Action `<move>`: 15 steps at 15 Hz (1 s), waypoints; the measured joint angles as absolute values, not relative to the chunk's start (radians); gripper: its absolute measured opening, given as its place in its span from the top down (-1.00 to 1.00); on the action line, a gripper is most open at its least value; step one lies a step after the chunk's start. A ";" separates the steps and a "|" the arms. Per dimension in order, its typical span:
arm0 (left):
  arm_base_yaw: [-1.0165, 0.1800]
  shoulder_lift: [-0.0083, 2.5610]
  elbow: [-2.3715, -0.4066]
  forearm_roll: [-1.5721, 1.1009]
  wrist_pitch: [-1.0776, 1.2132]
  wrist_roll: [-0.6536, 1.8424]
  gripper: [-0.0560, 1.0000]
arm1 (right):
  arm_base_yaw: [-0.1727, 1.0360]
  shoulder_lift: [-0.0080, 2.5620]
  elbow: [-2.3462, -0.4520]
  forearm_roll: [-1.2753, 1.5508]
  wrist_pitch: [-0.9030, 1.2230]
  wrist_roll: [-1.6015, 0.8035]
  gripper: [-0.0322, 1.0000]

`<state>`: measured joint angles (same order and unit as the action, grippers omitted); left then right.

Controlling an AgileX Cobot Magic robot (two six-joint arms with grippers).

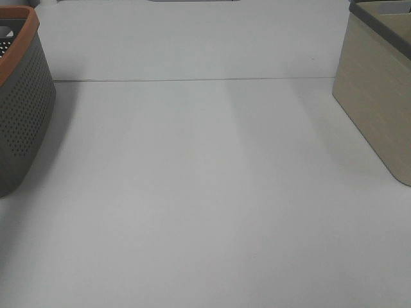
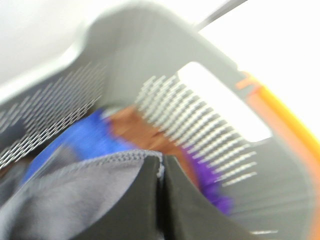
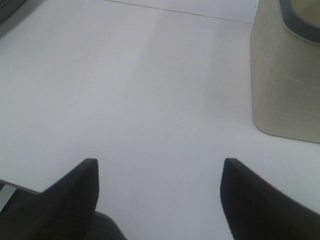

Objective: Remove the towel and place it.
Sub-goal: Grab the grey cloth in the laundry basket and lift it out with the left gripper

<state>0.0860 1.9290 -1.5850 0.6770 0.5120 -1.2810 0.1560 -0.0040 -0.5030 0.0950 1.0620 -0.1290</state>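
Observation:
In the left wrist view my left gripper (image 2: 161, 165) is down inside the grey perforated basket (image 2: 200, 125) with the orange rim. Its jaws are closed on the stitched edge of a grey cloth, the towel (image 2: 75, 190). The picture is blurred by motion. Blue (image 2: 85, 142) and purple (image 2: 212, 192) fabrics lie under and beside the towel. My right gripper (image 3: 159, 167) is open and empty over the bare white table (image 3: 150, 90). Neither gripper nor the towel shows in the exterior high view.
The grey basket with the orange rim (image 1: 22, 115) stands at the table's left edge. A beige basket with a dark rim (image 1: 376, 96) stands at the right edge and also shows in the right wrist view (image 3: 285, 75). A seam (image 1: 192, 80) crosses the table at the back.

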 joint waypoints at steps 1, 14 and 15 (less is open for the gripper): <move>0.086 1.887 -1.585 0.677 0.451 -1.260 0.89 | 0.156 -0.004 -0.503 0.095 1.062 -0.129 -0.39; 0.063 1.598 -1.753 0.677 -0.168 -1.110 0.89 | 0.156 -0.004 -0.503 0.095 1.061 -0.115 -0.39; 0.042 1.598 -1.794 0.677 -0.171 -1.110 0.89 | 0.156 -0.004 -0.503 0.095 1.061 -0.115 -0.39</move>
<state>0.0420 1.5980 -1.7940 0.6770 -0.1710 -1.1100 0.1560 -0.0040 -0.5030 0.0950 1.0610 -0.1150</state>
